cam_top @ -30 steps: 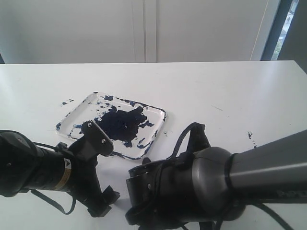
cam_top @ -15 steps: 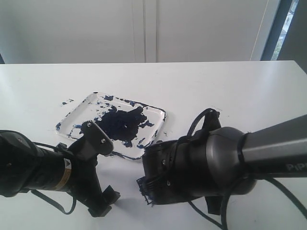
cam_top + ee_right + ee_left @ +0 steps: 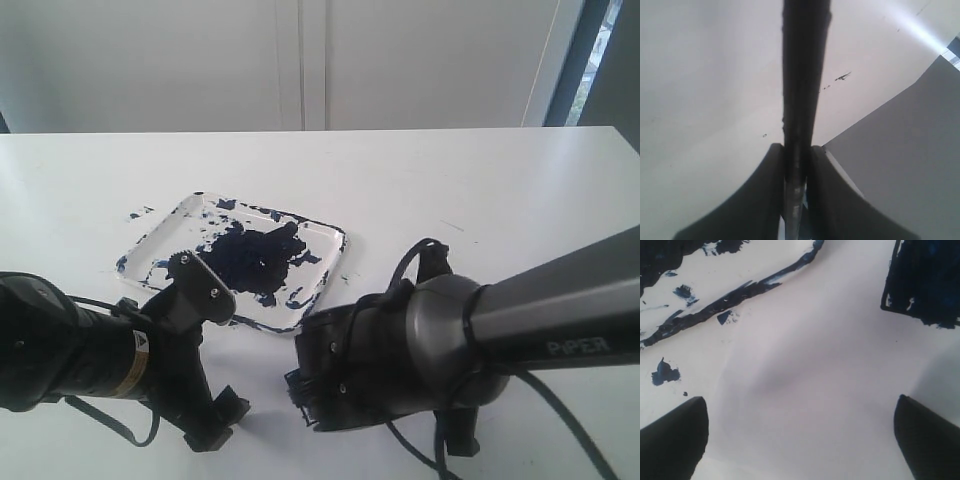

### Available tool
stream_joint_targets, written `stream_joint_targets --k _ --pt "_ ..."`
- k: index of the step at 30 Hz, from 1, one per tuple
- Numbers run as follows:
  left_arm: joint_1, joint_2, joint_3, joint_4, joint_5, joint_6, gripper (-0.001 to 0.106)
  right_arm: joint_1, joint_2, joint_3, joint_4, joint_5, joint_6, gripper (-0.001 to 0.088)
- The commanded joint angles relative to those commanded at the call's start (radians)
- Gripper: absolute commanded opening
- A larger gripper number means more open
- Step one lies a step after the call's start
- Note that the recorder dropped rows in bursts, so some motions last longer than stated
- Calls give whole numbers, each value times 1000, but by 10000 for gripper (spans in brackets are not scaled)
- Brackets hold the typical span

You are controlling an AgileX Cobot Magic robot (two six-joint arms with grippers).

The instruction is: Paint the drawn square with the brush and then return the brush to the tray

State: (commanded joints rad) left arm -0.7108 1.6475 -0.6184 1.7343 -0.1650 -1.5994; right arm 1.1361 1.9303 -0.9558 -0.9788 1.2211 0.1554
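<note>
Clamped on the black handle of the brush (image 3: 802, 75) with the right gripper (image 3: 797, 150), jaws nearly closed, at 5 o'clock from the tray (image 3: 335, 240) in the exterior view. Spread wide and empty at the left gripper (image 3: 797, 402). Filled dark blue inside the drawn square (image 3: 925, 280), near the tray's edge.

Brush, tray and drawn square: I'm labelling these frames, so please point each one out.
the brush (image 3: 804, 75), right wrist view, on its black handle.
the tray (image 3: 340, 243), exterior view, on the rim at its right corner.
the drawn square (image 3: 925, 280), left wrist view, on its blue painted inside.
</note>
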Motion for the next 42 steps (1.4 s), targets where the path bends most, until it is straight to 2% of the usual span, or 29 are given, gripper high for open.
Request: stream_joint_targets --k 8,15,34,42 --pt "0 0 0 0 0 0 1011 -52 30 0 -12 0 12 0" --pt "0 0 0 0 0 0 1011 -50 28 0 49 0 12 0" --pt "0 0 0 2 -2 0 1011 126 24 0 117 0 -22 0" --pt "0 0 0 6 -2 0 1011 136 24 38 79 0 -22 0"
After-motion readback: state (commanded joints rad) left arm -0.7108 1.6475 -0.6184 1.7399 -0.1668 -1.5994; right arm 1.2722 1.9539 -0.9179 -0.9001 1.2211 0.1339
